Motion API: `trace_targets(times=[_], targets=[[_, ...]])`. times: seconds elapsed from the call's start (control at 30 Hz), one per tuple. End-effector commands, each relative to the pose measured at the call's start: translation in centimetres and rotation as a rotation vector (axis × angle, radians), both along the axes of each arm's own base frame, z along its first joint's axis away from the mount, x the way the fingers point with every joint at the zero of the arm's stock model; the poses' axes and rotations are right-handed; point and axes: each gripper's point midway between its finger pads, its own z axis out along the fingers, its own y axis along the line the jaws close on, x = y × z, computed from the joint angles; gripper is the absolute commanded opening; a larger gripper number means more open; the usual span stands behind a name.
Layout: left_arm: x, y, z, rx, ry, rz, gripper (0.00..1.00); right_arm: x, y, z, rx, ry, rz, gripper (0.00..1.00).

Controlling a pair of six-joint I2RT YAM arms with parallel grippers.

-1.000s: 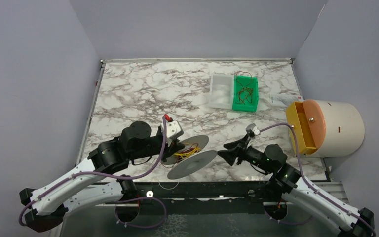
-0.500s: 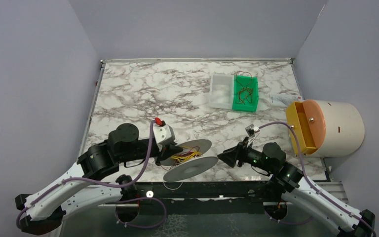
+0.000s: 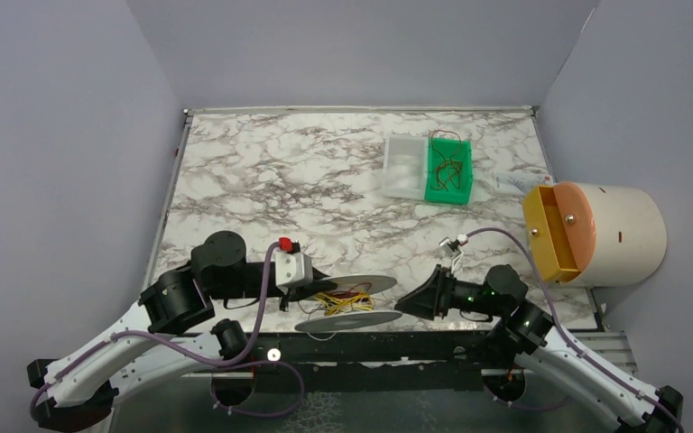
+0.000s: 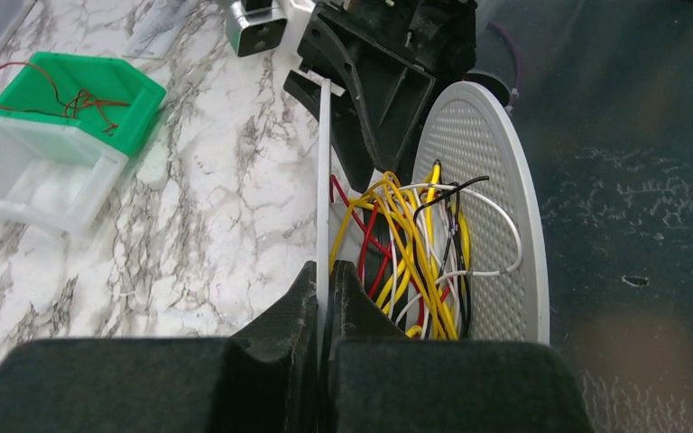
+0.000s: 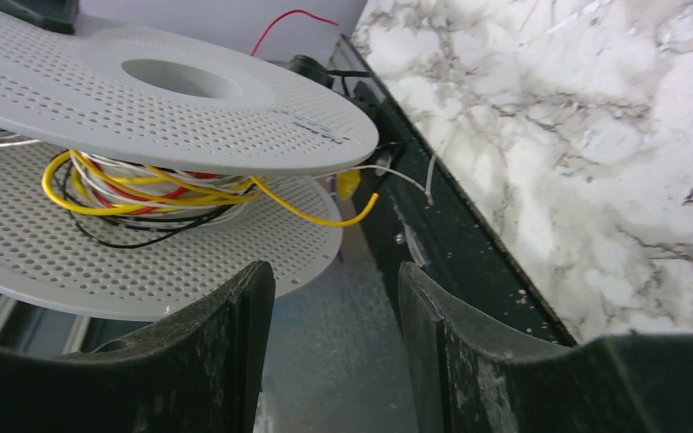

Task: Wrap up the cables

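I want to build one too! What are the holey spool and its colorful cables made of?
The spool looks like matte pale grey plastic: thin stiff discs with tidy rows of tiny holes. The cables look plastic-coated, smooth yellow, red, white and black, bending in soft loops; any metal inside is hidden.

Your left gripper [image 4: 325, 275] pinches the spool [image 4: 483, 207] by one thin flange; tangled yellow, red and white cables [image 4: 397, 225] bunch just right of it.

You see a matt, perforated plastic spool [image 5: 72, 99], glossy plastic-coated cables [image 5: 144, 194] and a smooth, marble-patterned tabletop [image 5: 550, 135].
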Motion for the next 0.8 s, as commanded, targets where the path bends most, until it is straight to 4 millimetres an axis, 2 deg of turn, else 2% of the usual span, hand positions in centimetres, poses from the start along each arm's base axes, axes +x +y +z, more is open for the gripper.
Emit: trace_targets(times=[0.0, 0.43, 0.57, 0.77], targets=[[-1.2, -0.8, 4.1, -0.161, -0.139, -0.11, 0.0, -1.7, 0.2, 2.1, 0.131, 0.06, 0.077, 0.58], [-1.2, -3.0, 4.6, -0.173, -0.118, -0.173, 0.0, -2.1, 0.5, 3.3, 0.252, 0.091, 0.109, 0.58], [-1.1, -3.3, 5.0, -0.183, -0.117, -0.174, 0.0, -2.1, 0.3, 3.1, 0.268, 0.097, 0.099, 0.47], [-0.5, -3.4, 5.1, -0.187, -0.124, -0.148, 0.0, -2.0, 0.0, 2.1, 0.272, 0.119, 0.076, 0.17]])
